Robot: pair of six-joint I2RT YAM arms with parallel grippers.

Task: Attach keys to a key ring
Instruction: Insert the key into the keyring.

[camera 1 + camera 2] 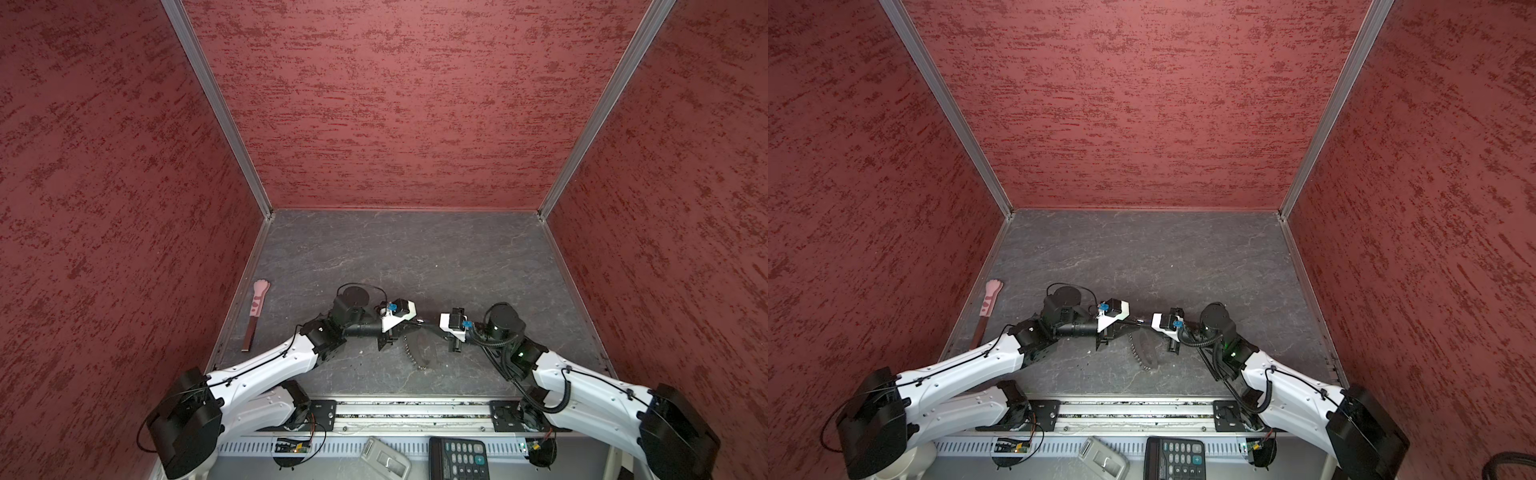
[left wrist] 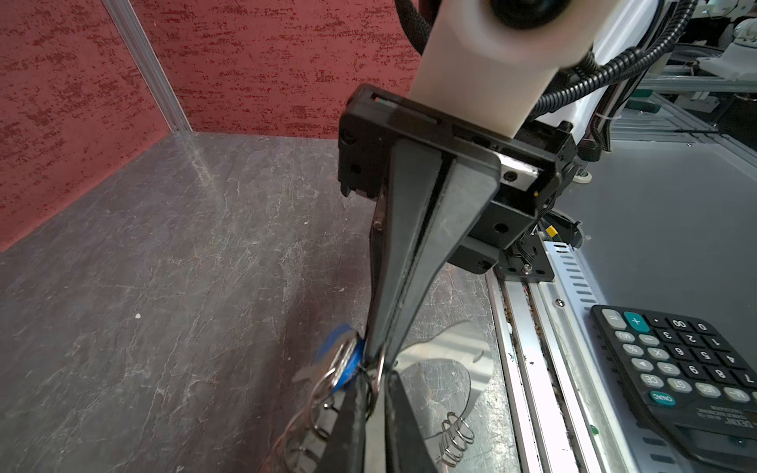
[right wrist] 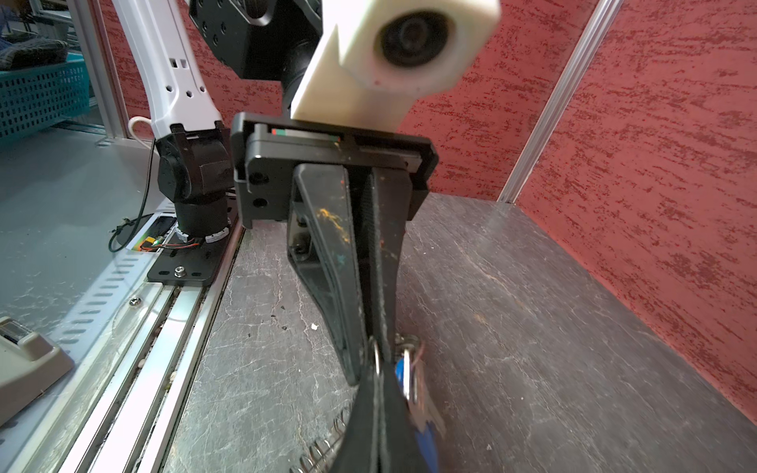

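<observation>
Both grippers meet tip to tip above the dark floor. My left gripper (image 1: 415, 322) (image 2: 379, 376) is shut; a thin silver ring (image 2: 380, 364) runs between its fingers. The blue key tag (image 2: 348, 360) (image 3: 403, 379) hangs right beside the tips. My right gripper (image 1: 428, 323) (image 3: 379, 368) is shut at the same spot. The key ring (image 1: 428, 351) hangs below it, its row of silver links (image 1: 415, 357) (image 3: 323, 450) dangling down. Which ring each one pinches is hard to tell.
A pink paw-tipped stick (image 1: 257, 309) lies by the left wall. Near the front edge, past the metal rail (image 1: 415, 411), sit a black calculator (image 1: 461, 457) and a grey device (image 1: 384, 459). Red walls close in three sides.
</observation>
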